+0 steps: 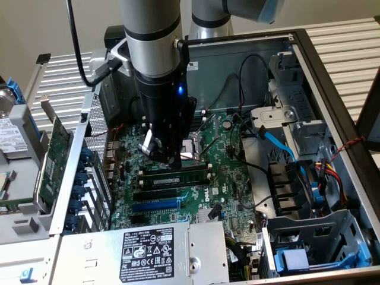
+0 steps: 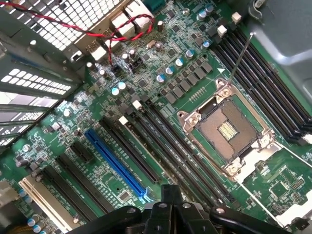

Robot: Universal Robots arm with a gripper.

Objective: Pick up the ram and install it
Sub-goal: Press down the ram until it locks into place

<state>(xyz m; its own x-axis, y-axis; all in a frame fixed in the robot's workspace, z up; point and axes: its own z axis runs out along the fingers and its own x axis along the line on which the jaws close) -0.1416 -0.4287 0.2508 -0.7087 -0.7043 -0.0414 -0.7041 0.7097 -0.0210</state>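
Observation:
The ram (image 1: 181,177), a long thin green stick with black chips, lies level in a black memory slot on the green motherboard (image 1: 231,184), just in front of the CPU socket (image 1: 193,145). My gripper (image 1: 168,159) hangs straight down over about the middle of the stick, fingers shut together, tips at or just above its top edge. Whether they touch it I cannot tell. In the wrist view the shut gripper (image 2: 170,192) points down at the row of black memory slots (image 2: 161,141) beside the CPU socket (image 2: 226,129).
The open PC case wall (image 1: 332,89) rings the board. A power supply (image 1: 148,252) sits at the front and a drive cage (image 1: 314,243) at the exterior view's right. A wider green expansion card (image 1: 56,148) stands outside on the left. Cables (image 1: 279,142) cross nearby.

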